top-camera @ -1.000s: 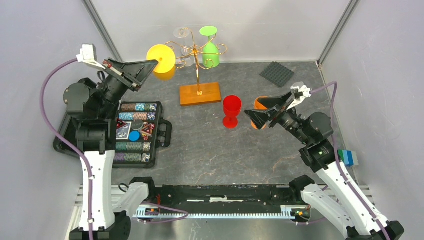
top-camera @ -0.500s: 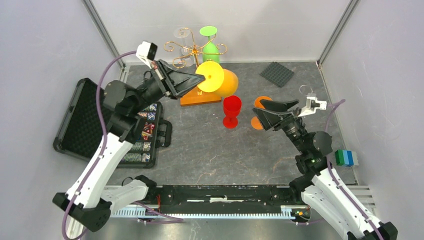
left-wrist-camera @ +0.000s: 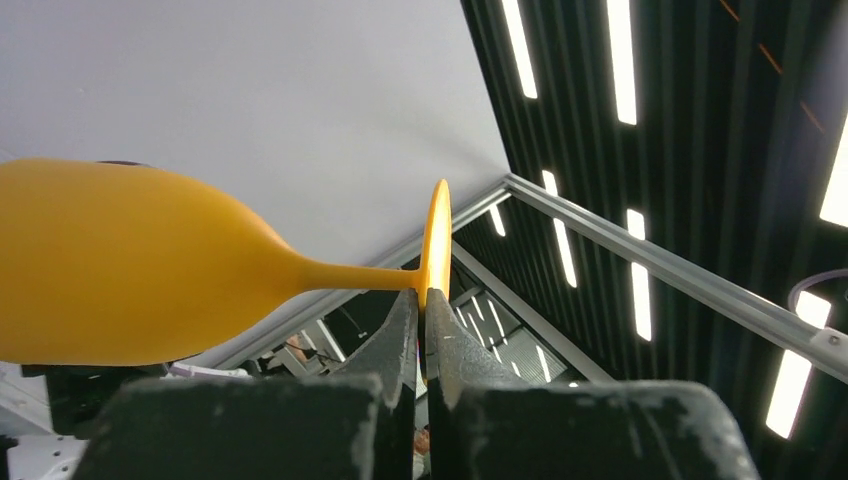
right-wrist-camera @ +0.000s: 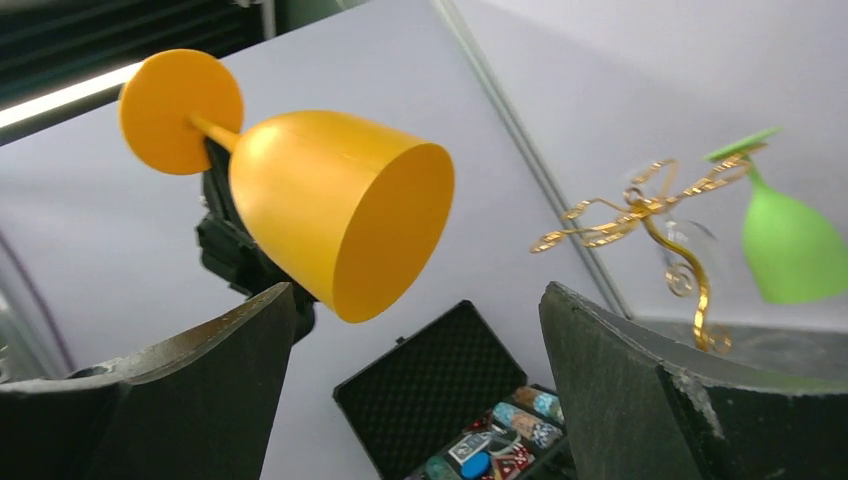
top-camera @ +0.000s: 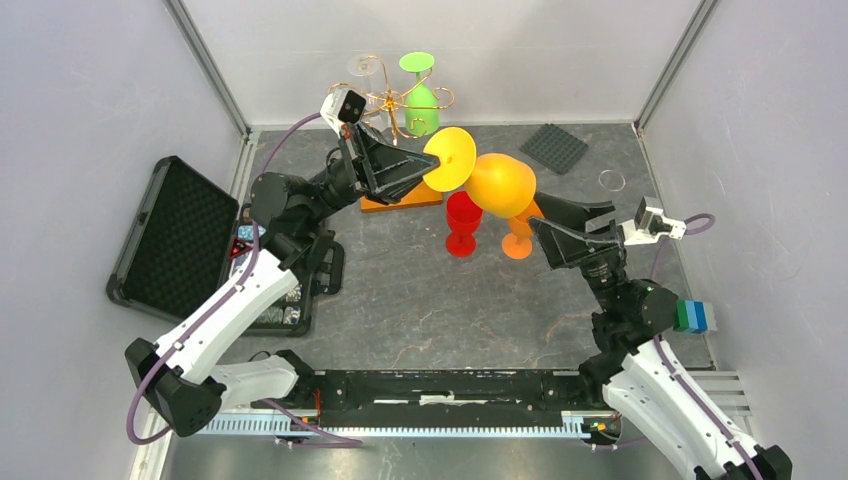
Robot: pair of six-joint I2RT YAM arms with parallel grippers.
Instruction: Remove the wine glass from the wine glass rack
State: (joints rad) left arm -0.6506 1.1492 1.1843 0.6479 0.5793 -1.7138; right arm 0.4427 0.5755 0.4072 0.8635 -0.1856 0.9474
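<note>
Top view: yellow wine glass (top-camera: 497, 183) held sideways in air, off wine glass rack (top-camera: 393, 100), near red glass (top-camera: 463, 222) on tabletop (top-camera: 420, 300). Green glass (top-camera: 421, 98) hung on rack.

Left wrist: left jaws clamped on edge of wine glass foot.

Right wrist: right jaws spread wide, nothing gripped. Wine glass bowl seen just above gap.

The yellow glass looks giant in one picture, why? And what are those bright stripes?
Left wrist view: the yellow glass sits right by the camera, pinched at its foot by the left claw, so it looks big; the stripes are ceiling lights, glaring white. Top external view: the camera is far off, so the yellow glass looks small.
</note>
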